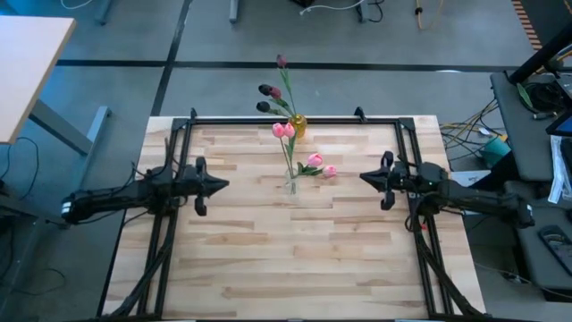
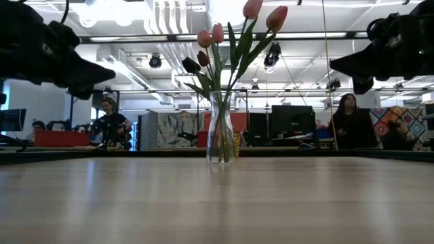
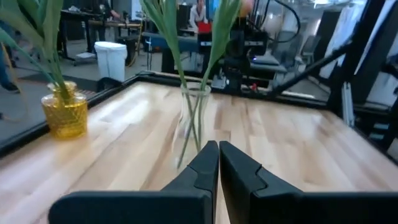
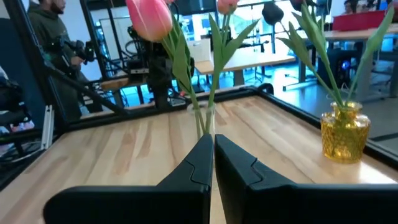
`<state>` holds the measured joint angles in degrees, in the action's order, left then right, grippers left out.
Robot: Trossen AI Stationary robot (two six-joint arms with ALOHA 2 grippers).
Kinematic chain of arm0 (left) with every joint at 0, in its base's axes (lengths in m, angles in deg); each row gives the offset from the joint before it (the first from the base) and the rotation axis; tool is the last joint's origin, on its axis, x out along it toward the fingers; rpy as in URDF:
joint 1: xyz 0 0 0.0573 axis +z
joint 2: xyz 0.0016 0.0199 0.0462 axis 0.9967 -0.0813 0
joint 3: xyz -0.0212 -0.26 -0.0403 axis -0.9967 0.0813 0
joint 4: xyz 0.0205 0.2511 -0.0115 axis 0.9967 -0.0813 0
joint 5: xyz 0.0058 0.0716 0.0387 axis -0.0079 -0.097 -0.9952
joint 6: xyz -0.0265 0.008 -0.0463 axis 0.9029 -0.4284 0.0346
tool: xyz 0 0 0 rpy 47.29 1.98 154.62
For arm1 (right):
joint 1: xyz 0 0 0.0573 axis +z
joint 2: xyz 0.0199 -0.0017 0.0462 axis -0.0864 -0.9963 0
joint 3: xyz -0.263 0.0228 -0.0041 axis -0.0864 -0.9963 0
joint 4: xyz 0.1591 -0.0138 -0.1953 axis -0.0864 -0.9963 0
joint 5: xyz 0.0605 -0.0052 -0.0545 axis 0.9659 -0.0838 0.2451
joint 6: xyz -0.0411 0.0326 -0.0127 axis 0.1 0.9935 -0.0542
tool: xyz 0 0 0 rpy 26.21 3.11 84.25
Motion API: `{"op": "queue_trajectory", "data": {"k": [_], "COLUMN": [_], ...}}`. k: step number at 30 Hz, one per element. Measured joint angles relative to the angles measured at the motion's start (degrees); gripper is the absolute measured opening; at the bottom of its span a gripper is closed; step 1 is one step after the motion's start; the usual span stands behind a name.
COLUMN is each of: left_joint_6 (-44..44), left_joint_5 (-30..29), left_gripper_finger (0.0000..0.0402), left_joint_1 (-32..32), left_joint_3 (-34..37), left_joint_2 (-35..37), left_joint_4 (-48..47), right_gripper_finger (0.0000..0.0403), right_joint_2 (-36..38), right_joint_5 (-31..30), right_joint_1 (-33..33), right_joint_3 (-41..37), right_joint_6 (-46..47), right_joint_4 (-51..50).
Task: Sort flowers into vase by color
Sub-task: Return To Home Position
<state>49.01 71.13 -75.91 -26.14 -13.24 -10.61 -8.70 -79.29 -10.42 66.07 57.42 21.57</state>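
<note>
A clear glass vase stands at the table's middle and holds several light pink tulips; it also shows in the low view. A yellow glass vase at the table's far edge holds dark maroon tulips; it shows too in the left wrist view and the right wrist view. My left gripper hovers shut and empty left of the clear vase. My right gripper hovers shut and empty right of it.
A black frame runs along the table's far edge and sides. People sit and stand in the room beyond the table. Bare wooden tabletop lies toward the near edge.
</note>
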Motion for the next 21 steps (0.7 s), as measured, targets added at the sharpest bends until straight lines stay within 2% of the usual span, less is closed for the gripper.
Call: {"op": "queue_trajectory", "data": {"k": [8, 21], "left_joint_6": [-4.7, -3.8], "left_joint_5": [-1.9, -2.6], "left_gripper_finger": [0.0000, 0.0000], "left_joint_1": [0.2, 1.2], "left_joint_3": [-0.2, 0.4], "left_joint_2": [4.5, 0.0], "left_joint_4": [-0.6, 0.7], "right_gripper_finger": [0.0008, 0.0008], "right_joint_2": [7.9, 7.6], "right_joint_5": [-0.3, -1.7], "right_joint_1": [0.0, 0.0], "right_joint_3": [0.0, 0.0], "right_joint_6": [-1.3, -3.8], "right_joint_4": [-7.8, -8.6]}}
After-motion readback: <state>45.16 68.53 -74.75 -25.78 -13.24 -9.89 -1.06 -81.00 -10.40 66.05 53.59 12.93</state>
